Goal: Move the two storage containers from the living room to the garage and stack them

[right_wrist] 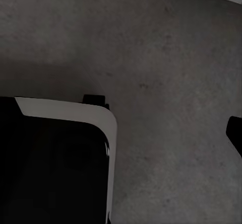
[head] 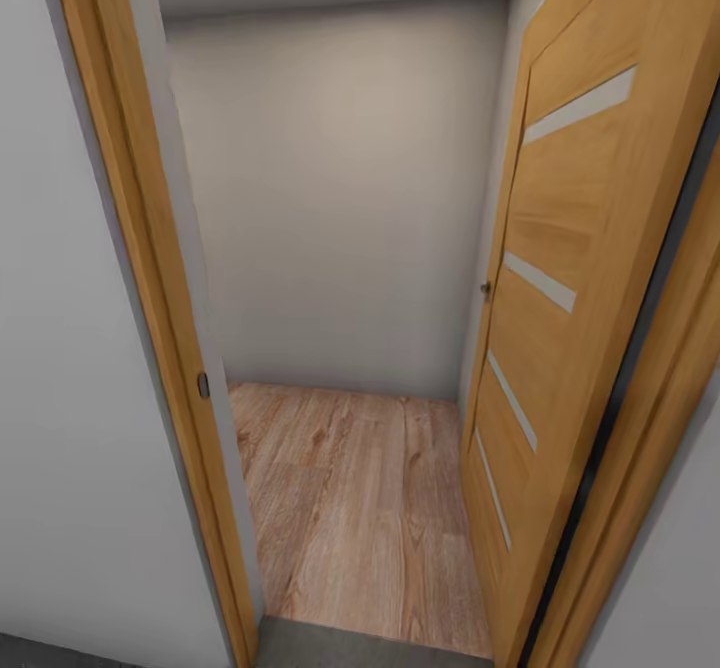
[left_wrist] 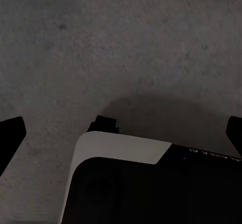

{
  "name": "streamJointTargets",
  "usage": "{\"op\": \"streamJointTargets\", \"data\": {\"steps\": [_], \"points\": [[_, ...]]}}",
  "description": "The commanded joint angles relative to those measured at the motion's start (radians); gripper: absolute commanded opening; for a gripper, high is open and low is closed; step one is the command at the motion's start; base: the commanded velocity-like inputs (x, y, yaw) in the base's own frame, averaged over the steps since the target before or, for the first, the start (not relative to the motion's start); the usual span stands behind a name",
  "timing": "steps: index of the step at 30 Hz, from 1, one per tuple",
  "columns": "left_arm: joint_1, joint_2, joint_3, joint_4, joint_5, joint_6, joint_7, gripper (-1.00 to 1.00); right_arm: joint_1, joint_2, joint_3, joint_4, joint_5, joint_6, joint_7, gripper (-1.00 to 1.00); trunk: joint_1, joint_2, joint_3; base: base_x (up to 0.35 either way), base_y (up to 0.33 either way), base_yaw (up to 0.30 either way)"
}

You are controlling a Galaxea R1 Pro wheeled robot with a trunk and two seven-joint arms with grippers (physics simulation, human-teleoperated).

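The two storage containers are out of view. My left gripper (left_wrist: 121, 133) is open: its dark fingertips (left_wrist: 11, 133) sit at opposite edges of the left wrist view with nothing between them, over the dark grey concrete floor (left_wrist: 121, 43). My right gripper (right_wrist: 121, 133) also looks open. One of its fingertips (right_wrist: 234, 133) shows at the edge of the right wrist view above the same grey floor (right_wrist: 166, 83), and it holds nothing.
In the head view, a doorway with a light-wood frame (head: 150, 298) stands straight ahead. Its slatted wooden door (head: 560, 298) is swung open on the right. Beyond lie wood-plank flooring (head: 360, 508) and a white wall (head: 340, 198). My black-and-white base (left_wrist: 126, 183) is below the grippers.
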Motion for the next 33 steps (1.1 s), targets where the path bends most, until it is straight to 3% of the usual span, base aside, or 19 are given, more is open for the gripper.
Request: {"op": "streamJointTargets", "data": {"steps": [1, 33], "points": [[-0.001, 0.0, -0.007, 0.001, 0.008, -0.003, 0.003, 1.0, -0.001, 0.001, 0.009, 0.003, -0.008, -0.005, 0.0, 1.0, 0.0, -0.001, -0.001, 0.067, -0.001, 0.028], [-0.001, -0.001, -0.008, 0.001, 0.008, 0.0, 0.003, 1.0, -0.001, 0.001, -0.003, 0.003, -0.019, -0.006, 0.005, 1.0, 0.0, -0.001, -0.001, 0.307, 0.0, 0.002]]}}
